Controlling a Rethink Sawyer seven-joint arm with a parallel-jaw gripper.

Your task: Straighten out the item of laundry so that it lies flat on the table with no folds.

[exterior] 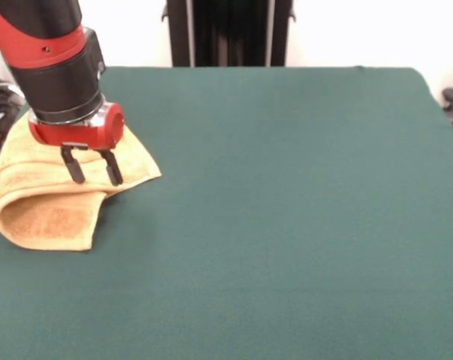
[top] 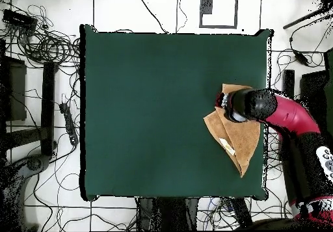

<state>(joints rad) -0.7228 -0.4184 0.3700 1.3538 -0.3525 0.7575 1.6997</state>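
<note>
We see the folded mustard-yellow terry towel [top: 239, 138] near the dark green cloth-covered table's [top: 156, 106] right edge, red-black arm [top: 279, 111] overlapping it.

You are looking at a soft, fuzzy yellow cloth towel [exterior: 46, 210] lying on a desk [exterior: 286, 225] wearing smooth, dull green cloth; the tool [exterior: 91, 171] is showing shiny red plastic.

One towel [exterior: 46, 202], one table [exterior: 286, 225], one arm [exterior: 54, 60], one claw [exterior: 93, 169].

towel [exterior: 50, 206] [top: 235, 138]: mustard-yellow terry, we see it folded over, not flat | place: table [exterior: 286, 225] [top: 149, 112], near edge at 9 o'clock in front view
</note>
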